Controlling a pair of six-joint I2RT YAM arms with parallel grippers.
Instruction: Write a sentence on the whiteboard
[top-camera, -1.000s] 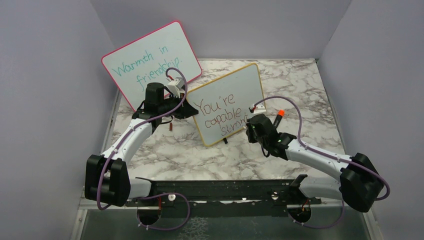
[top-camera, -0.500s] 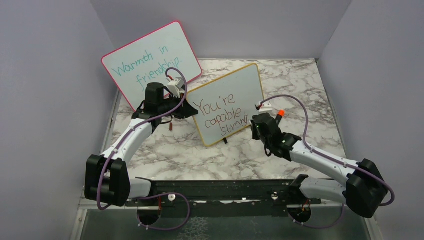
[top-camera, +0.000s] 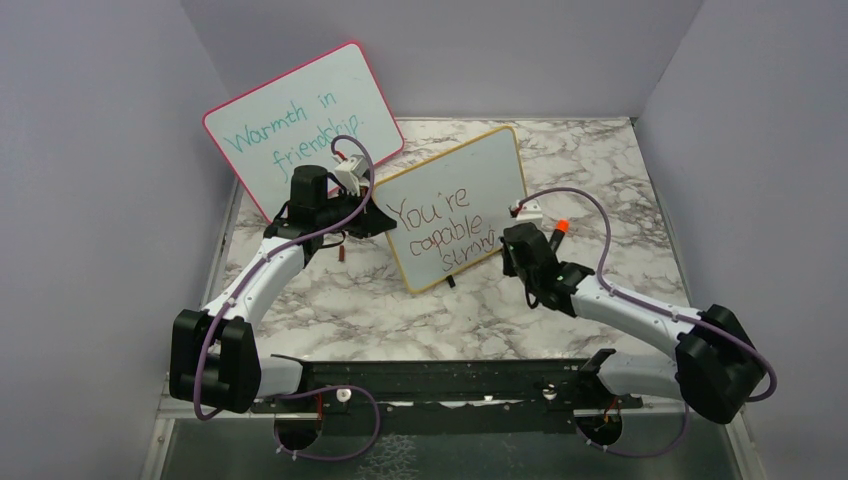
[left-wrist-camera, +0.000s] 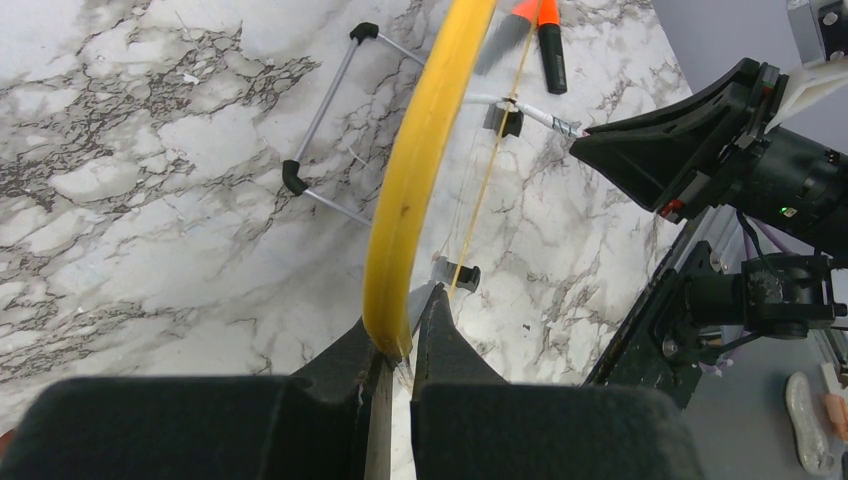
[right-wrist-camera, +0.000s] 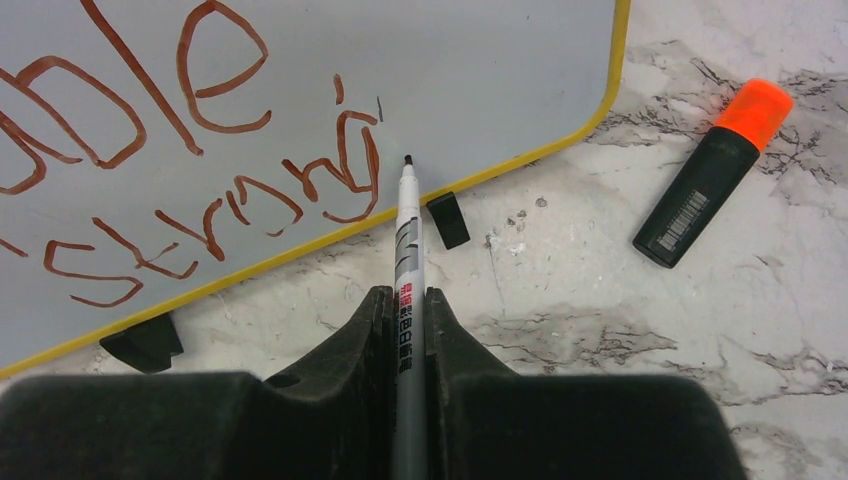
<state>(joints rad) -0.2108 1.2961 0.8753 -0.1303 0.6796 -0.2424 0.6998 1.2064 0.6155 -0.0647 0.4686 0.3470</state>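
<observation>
The yellow-framed whiteboard (top-camera: 455, 205) stands tilted on small black feet mid-table. It bears the red-brown sentence (top-camera: 444, 231) "You're capable strong" in three lines; "strong" shows in the right wrist view (right-wrist-camera: 215, 225). My left gripper (left-wrist-camera: 401, 335) is shut on the whiteboard's yellow edge (left-wrist-camera: 405, 190), at its left side (top-camera: 378, 215). My right gripper (right-wrist-camera: 408, 300) is shut on a grey marker (right-wrist-camera: 406, 250). The marker tip sits just right of the final "g", at the board's lower right corner (top-camera: 510, 240). I cannot tell whether the tip touches the surface.
A larger pink-framed board (top-camera: 300, 125) with teal writing leans at the back left. A black marker with an orange cap (right-wrist-camera: 712, 172) lies on the marble table right of the whiteboard, also in the top view (top-camera: 557, 233). A wire stand (left-wrist-camera: 325, 120) lies behind the board.
My right gripper with the marker shifted slightly right and then back beside the end of "strong". The word now ends in a full "g". The left arm has not moved.
</observation>
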